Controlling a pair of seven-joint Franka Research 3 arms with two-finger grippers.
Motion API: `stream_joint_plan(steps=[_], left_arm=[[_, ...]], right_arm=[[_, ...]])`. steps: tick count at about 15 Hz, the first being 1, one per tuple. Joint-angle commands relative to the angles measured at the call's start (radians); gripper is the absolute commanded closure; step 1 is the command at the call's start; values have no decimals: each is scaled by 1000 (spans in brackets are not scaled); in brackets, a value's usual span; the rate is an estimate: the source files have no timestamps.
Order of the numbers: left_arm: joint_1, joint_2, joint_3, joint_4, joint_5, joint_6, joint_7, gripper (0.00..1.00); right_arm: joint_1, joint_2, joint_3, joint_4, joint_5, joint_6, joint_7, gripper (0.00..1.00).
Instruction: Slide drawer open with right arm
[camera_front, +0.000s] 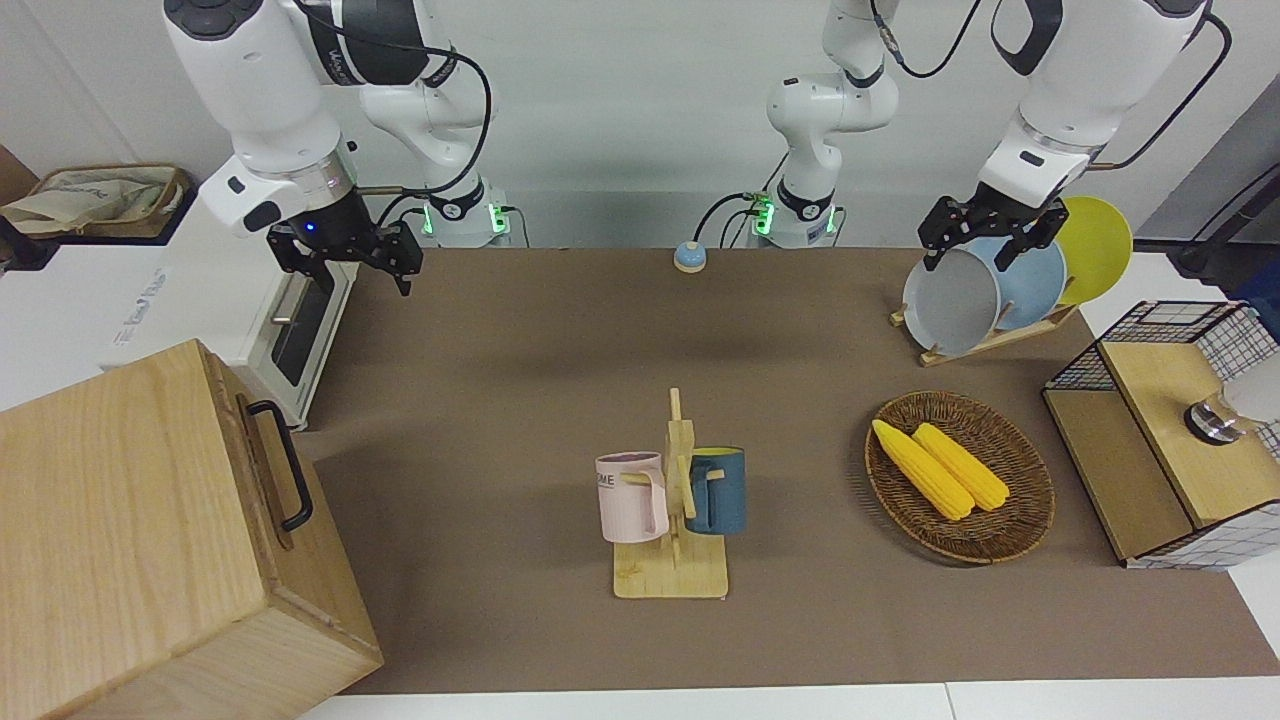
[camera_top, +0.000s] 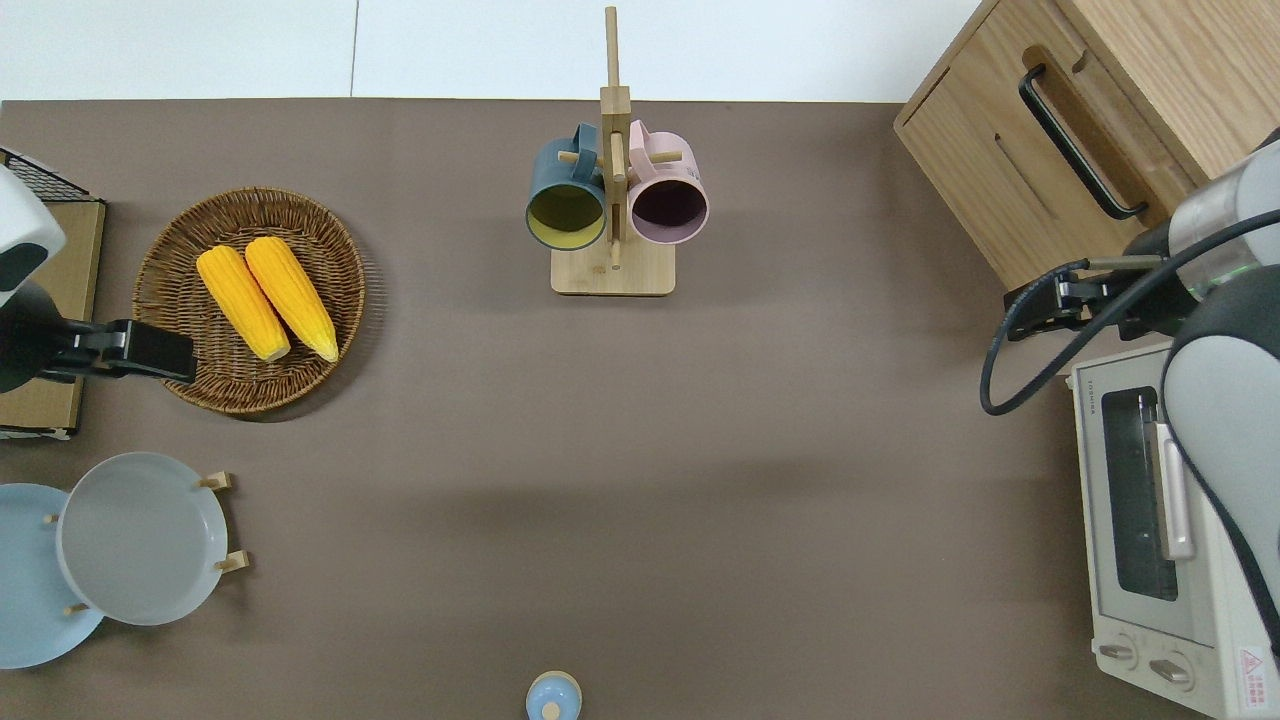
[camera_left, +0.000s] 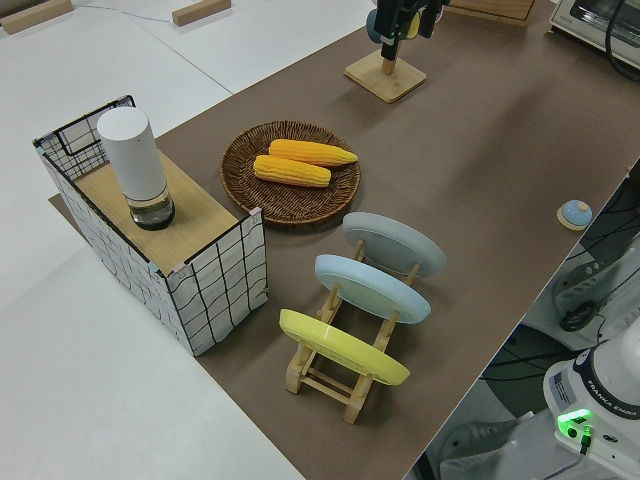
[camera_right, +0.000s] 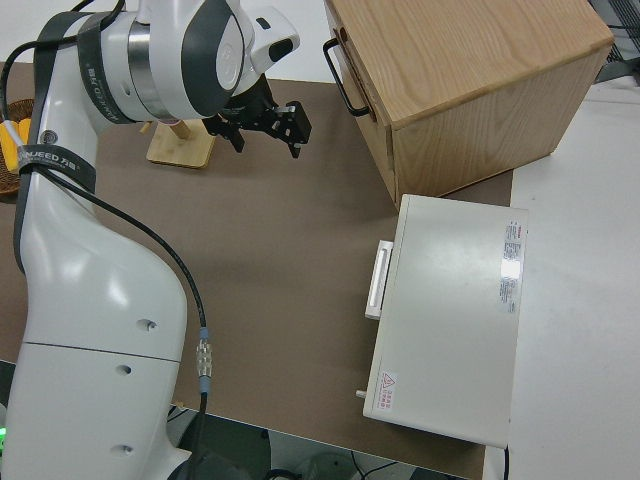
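The right gripper (camera_front: 358, 268) is held in the air with its fingers spread and nothing between them. In the overhead view it (camera_top: 1040, 308) is seen over the brown mat (camera_top: 620, 480), in the gap between the wooden cabinet (camera_top: 1150, 60) and the toaster oven (camera_top: 1110, 560), and apart from both. A small blue light is shown on its body.

The drawer (camera_front: 262, 470) is found in the front of the cabinet at the right arm's end of the table, farther from the robots than the toaster oven. It is seen pushed in, and its black bar handle (camera_front: 285, 464) is touched by nothing. The same handle (camera_right: 343, 80) is seen in the right side view, well apart from the gripper (camera_right: 268, 130).

The left arm is parked, and its gripper (camera_front: 985, 238) is seen with the fingers spread.

Near the middle of the mat a mug stand (camera_front: 676, 520) is set, with a pink mug (camera_front: 632, 497) and a blue mug (camera_front: 718, 489) hung on it. Toward the left arm's end a wicker basket (camera_front: 1020, 530) is placed, with two corn cobs (camera_front: 940, 468) lying in it.
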Motion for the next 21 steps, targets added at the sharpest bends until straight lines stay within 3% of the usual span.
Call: stream_joint_plan(steps=[1,6,15,21], left_arm=[[4,11,-6,26,17,-20,10,7],[4,11,-6,26,17,-20,10,7],[4,11,-6,24,17,-20,10,7],[4,11,-6,24,17,-20,10,7]], right_arm=[[1,2,2,10,15,-8,-3,17],[9,-2,14,10,-22,-8,2,17],[178,23,25,10,-427,18,40,17],[284,100,25,8,-709,41,55,17]])
